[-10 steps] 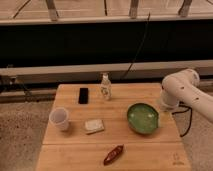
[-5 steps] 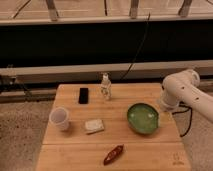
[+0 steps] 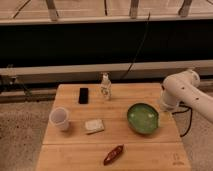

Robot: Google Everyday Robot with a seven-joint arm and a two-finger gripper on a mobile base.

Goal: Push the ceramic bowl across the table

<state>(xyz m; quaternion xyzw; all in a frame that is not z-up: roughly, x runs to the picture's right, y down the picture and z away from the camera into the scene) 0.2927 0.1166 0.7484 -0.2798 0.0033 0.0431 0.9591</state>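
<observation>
The ceramic bowl [image 3: 143,118], wide, shallow and glossy green inside, sits on the right half of the light-wood table [image 3: 70,155]. My white arm reaches in from the right edge of the view. Its gripper [image 3: 162,106] hangs well above the table, near the bowl's right rim, mostly hidden under the wrist. It is open and holds nothing. I cannot tell whether it touches the rim.
On the table's left side stand a white cup [image 3: 60,118], a black phone [image 3: 83,95] and a small pale packet [image 3: 94,125]. A small bottle [image 3: 105,86] stands at the back middle. A red-brown object [image 3: 113,154] lies near the front edge. A dark wall and cables run behind.
</observation>
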